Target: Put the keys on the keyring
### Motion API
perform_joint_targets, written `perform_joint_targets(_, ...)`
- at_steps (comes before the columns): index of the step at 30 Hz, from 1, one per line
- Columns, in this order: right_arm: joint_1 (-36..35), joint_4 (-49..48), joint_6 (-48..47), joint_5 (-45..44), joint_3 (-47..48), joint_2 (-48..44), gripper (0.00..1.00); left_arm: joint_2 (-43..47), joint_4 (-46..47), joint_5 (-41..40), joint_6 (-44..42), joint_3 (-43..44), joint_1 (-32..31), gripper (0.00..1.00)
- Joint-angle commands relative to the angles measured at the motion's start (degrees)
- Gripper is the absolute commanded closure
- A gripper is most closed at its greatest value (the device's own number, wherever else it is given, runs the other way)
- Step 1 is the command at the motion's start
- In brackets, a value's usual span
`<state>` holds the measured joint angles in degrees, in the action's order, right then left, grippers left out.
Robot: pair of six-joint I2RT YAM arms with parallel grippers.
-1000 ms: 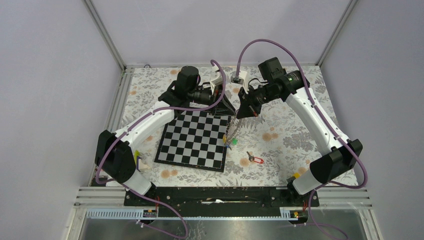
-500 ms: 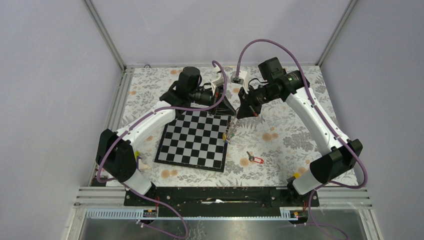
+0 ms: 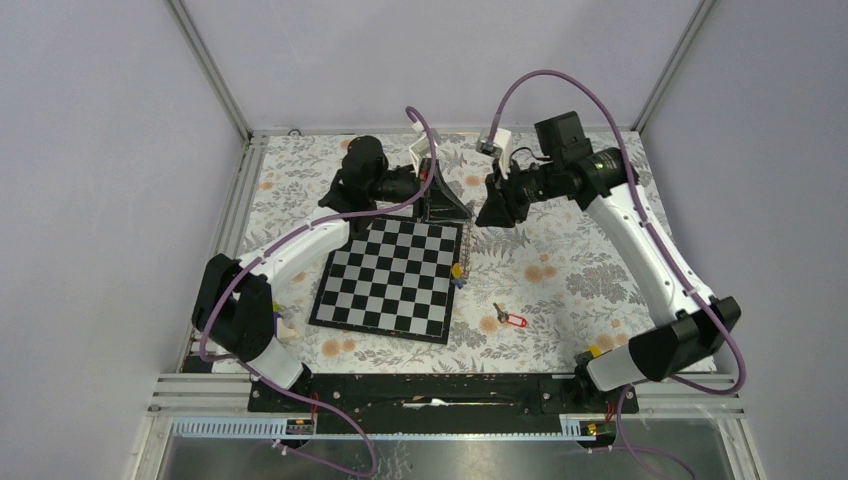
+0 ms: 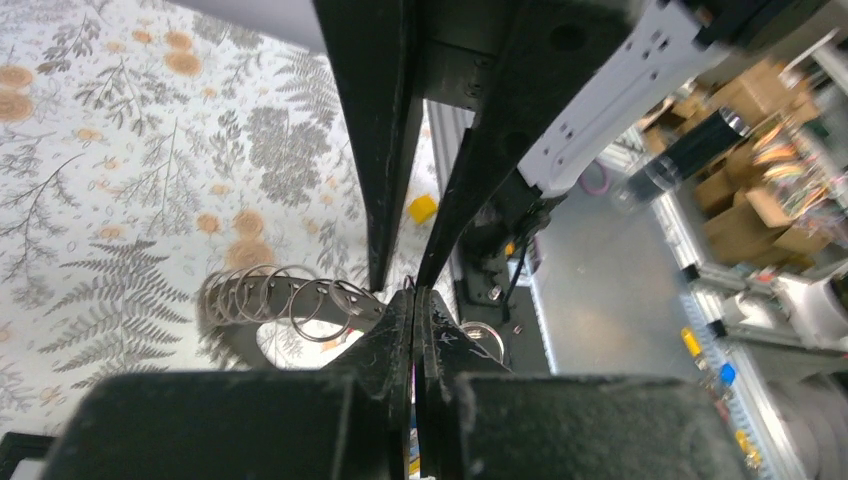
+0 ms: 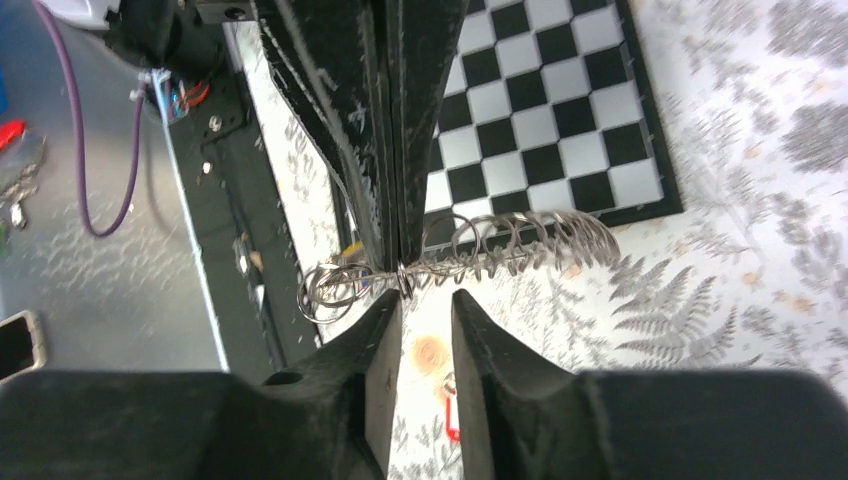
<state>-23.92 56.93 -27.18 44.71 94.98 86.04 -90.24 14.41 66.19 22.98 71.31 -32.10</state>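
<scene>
Keyring of grey coiled metal wire is pinched in the closed black left gripper, aloft over the far right edge of the black-and-white chessboard. The black right gripper is parted beside it, holding nothing. Threading is judged unfinished; next, the red-tagged metal key on the floral cloth must be fetched.

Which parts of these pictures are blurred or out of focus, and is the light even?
Top external: sharp, evenly lit, shadows soft. Left wrist: the left gripper, near the lens, is dark and soft; the background at right is blurred. Right wrist: the keyring smears at its right end, and the floral cloth is soft there.
</scene>
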Motion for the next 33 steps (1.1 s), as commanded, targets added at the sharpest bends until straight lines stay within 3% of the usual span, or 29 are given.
perform_joint_targets(1, 1.9, -11.2, 4.2, 3.0, -2.3, -6.9, 0.64, -0.7, 36.2, 2.3, 28.7, -2.9, 2.2, 1.0)
perform_joint_targets(6, 4.0, -16.3, 8.6, 8.0, -4.8, -8.2, 0.55, -0.8, 43.2, -0.8, 36.0, -5.1, 2.4, 1.0)
perform_joint_targets(9, 4.9, -18.3, 10.7, 10.4, -5.8, -8.3, 0.55, -1.2, 46.8, -2.4, 38.8, -7.0, 2.4, 1.0)
perform_joint_targets(23, 6.1, -27.4, 18.3, 20.7, -12.2, -7.9, 0.6, -1.8, 48.4, -3.2, 39.5, -8.1, 2.3, 1.0)
perform_joint_targets(33, 6.1, -29.5, 19.5, 21.3, -13.7, -7.7, 0.69, -2.4, 48.6, -3.4, 39.6, -8.2, 2.1, 1.0)
